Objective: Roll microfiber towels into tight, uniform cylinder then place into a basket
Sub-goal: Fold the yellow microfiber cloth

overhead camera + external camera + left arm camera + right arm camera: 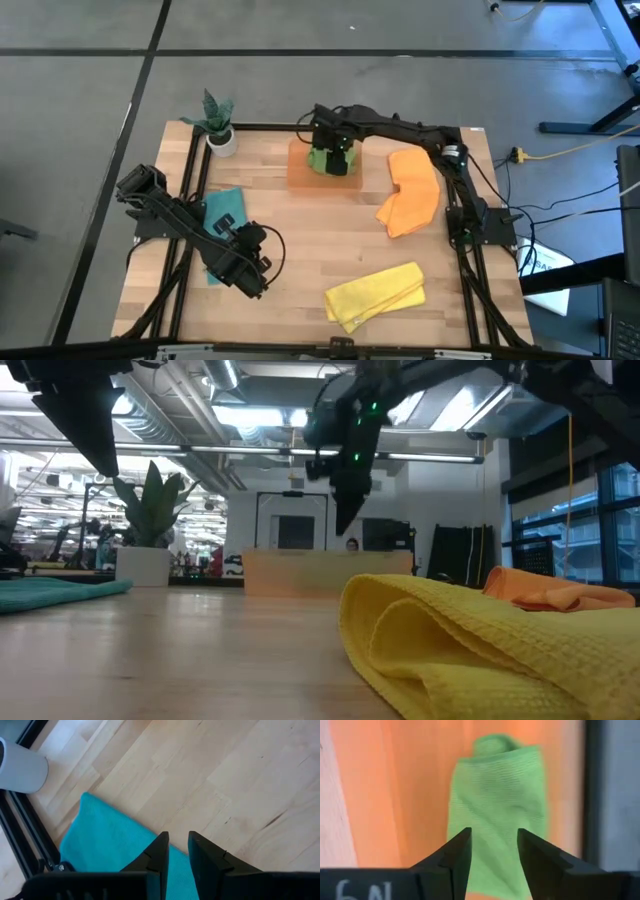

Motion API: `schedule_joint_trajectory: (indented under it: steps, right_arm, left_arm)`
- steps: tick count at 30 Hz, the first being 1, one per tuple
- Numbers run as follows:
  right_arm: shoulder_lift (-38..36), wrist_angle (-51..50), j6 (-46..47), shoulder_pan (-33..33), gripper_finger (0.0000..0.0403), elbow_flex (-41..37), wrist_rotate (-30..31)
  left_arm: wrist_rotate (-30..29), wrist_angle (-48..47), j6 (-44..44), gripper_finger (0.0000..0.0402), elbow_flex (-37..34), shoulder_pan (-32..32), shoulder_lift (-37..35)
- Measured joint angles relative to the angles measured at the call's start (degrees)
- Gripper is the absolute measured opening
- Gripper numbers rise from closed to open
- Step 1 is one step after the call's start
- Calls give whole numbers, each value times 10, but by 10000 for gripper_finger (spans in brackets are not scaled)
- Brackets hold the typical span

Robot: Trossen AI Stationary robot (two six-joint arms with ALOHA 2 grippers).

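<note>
Right gripper (pixel 334 150) reached out over the orange basket (pixel 300 172) at the far middle of the table (pixel 310 270), fingers (pixel 456 851) parted and hovering above the rolled green towel (pixel 496 805). The pads are clear of the roll, not pressing it. In the right wrist view, green roll lying inside the basket, on its orange floor, one coiled end pointing away from the gripper. In the low view, same gripper (pixel 345 510) hanging above the basket's pale wall (pixel 290 572).

Left gripper (pixel 250 272) waiting well above the near left part of the table, fingers (pixel 157 852) set a narrow gap apart with nothing between them. Teal towel (pixel 222 212) spread flat at the left edge, partly under the left arm; seen in the left wrist view (pixel 107 840) just beyond the fingertips.

Orange towel (pixel 410 192) folded loosely at the right, near the right arm's base. Yellow towel (pixel 377 294) folded at the near middle-right, well apart from the basket; large in the low view (pixel 470 650), with orange cloth (pixel 545 588) behind it.

Small white pot with a green plant (pixel 220 128) at the far left corner.
</note>
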Motion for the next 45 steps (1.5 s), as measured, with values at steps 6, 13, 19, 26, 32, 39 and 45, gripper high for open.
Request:
schedule_joint_trajectory:
  steps: [6, 13, 19, 26, 32, 39, 45]
  right_arm:
    - [-100, -8, 36, 0, 159, -28, 62]
    - [-246, 52, 93, 45, 159, -201, 51]
    - [-387, 190, 160, 124, 159, -417, 53]
    - [-492, 271, 191, 233, 159, -547, 52]
    - [-527, 346, 200, 308, 159, -605, 72]
    - [-529, 331, 277, 371, 159, -621, 86]
    - [-528, 334, 314, 425, 159, -621, 86]
  left_arm:
    - [-1, 6, -15, 64, 0, -10, 0]
    - [-50, 66, 7, 64, 0, -18, 0]
    - [-70, 164, 109, 64, 0, -17, 0]
    - [-74, 320, 313, 64, 0, 4, 7]
    - [-73, 449, 561, 64, 0, 17, 57]
    - [-47, 577, 740, 64, 0, 22, 119]
    - [40, 620, 776, 64, 0, 40, 123]
